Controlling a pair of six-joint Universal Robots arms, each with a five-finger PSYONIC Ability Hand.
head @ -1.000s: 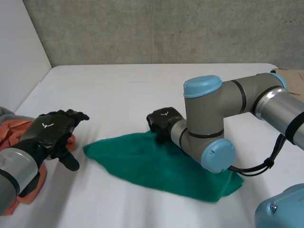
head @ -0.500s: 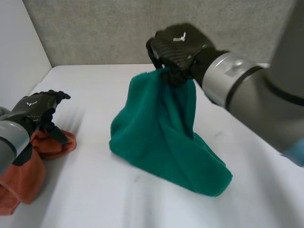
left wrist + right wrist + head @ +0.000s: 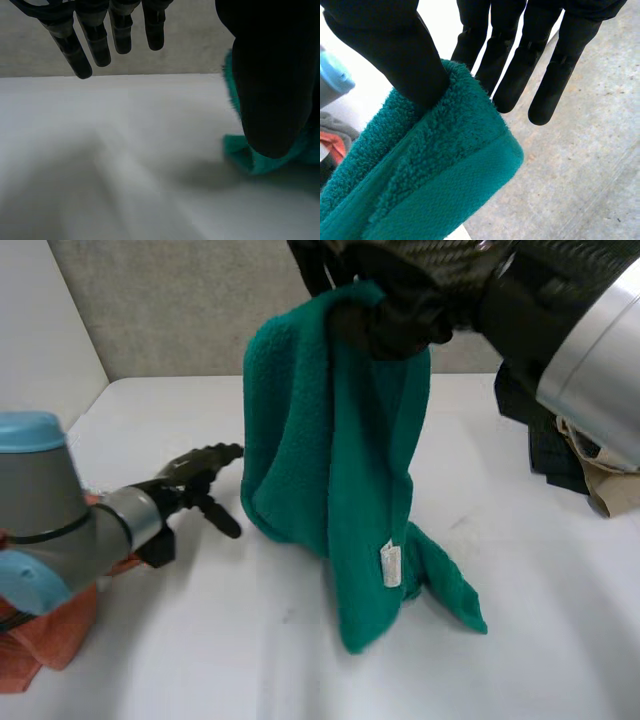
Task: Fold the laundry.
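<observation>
My right hand (image 3: 405, 315) pinches the green towel (image 3: 320, 440) up high. My left hand (image 3: 190, 490) is open, fingers straight, beside it.

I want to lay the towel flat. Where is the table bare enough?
Bare table in front, between the orange cloth and the towel, and from the towel to the dark clothes. Crowded where the left hand reaches beside it.

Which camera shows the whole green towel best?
The head view: there the green towel hangs from the right hand, top to bottom, its lower end on the table. The right wrist view shows the pinched top edge; the left wrist view a small bit beside the left hand.
</observation>
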